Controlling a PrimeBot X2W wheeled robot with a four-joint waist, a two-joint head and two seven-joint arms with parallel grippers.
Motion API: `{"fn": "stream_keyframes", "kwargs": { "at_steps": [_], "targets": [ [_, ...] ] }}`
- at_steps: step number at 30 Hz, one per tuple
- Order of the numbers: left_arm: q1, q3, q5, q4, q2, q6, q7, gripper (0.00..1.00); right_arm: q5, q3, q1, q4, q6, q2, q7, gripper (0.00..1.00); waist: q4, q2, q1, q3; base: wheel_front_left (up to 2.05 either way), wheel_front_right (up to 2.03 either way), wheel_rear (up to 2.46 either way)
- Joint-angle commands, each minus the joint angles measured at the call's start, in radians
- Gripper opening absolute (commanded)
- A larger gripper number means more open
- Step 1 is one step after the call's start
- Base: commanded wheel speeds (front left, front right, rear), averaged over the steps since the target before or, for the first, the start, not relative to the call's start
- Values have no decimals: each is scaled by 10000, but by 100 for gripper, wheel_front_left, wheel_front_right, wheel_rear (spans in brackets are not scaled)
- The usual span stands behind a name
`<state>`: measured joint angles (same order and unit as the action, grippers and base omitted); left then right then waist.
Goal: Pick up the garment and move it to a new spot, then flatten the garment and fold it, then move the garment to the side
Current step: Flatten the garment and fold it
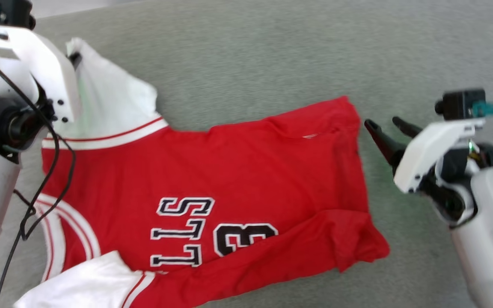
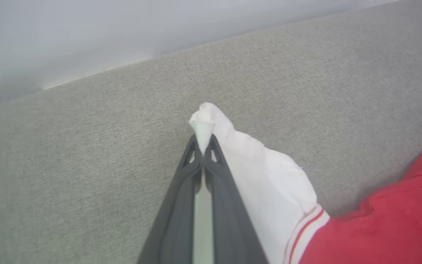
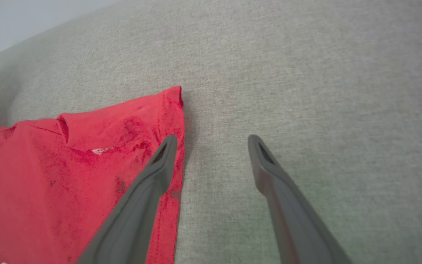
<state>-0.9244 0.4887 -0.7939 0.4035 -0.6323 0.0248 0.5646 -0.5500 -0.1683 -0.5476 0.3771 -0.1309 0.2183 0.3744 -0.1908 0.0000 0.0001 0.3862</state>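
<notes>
garment [image 1: 246, 171], red, lettered "lls" and "3", left jaws pinching its white sleeve [image 2: 262, 176], right jaws wide

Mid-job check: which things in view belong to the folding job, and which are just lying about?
Job:
jersey
left gripper, shut on the white sleeve tip
right gripper, open at the jersey's red edge

Not the job:
grey fabric surface underneath
pale wall behind

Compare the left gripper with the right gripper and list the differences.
The left gripper has its fingers shut; the right gripper has them spread wide. The left pinches the white sleeve tip of the garment; the right holds nothing, with one finger over its red edge. Both have long dark fingers above the grey fabric surface.
</notes>
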Motion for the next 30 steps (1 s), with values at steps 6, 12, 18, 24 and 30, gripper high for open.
{"fn": "stream_keyframes", "kwargs": {
  "at_steps": [6,12,18,24,30],
  "targets": [
    [-208,133,154,-742,261,-149,-451,0,-101,-719,-1922,1581,4,434,1750,100,1144,0,-1,272,0,0,0],
    [53,210,59,-1090,415,-230,-690,0,-236,-1304,-2584,3436,4,331,3632,100,1567,0,-1,462,0,0,0],
    [397,42,-212,-1026,417,-287,-932,0,-233,-1340,-2965,4273,1,140,4493,0,1715,0,-1,311,0,0,0],
    [921,-261,-498,-995,329,-242,-1411,0,-331,-1007,-3501,3639,3,443,3727,0,1767,0,-1,-167,0,0,0],
    [2321,-985,-1278,-1278,424,-68,-2384,0,-676,-524,-2710,2735,4,691,3167,0,1883,0,-1,-1081,0,0,0]
  ]
}}
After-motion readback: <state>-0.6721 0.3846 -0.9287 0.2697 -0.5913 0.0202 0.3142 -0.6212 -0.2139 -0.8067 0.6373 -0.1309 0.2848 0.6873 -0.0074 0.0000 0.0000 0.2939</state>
